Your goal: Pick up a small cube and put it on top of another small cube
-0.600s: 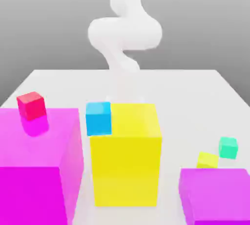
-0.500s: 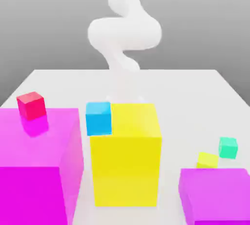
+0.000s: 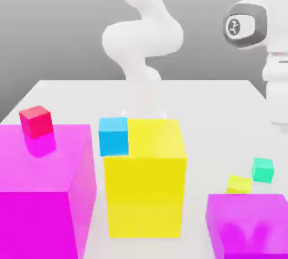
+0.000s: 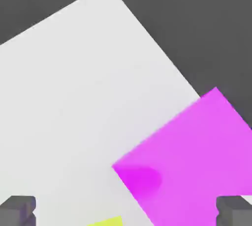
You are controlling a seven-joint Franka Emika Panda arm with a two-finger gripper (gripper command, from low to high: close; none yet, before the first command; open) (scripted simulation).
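**Nothing stacked yet, arm's hanging over the corner with the little cubes**

So far zero progress on the actual stacking as far as I can see. The small cube, the tiny teal-green one, sits on the desk at the exterior view's right, just beside a tiny yellow cube and right behind a big magenta block. Nothing's on top of anything there. The claw is spread wide with nothing in it; the hand view has both fingertips at the far corners over the white desk and that magenta block. Everything's left to do: drop down, grab, lift, place.

Looks-wise it's all flat-coloured, sharp-edged cubes, kind of matte plastic, on a plain smooth white desk. The arm is rounded glossy white.
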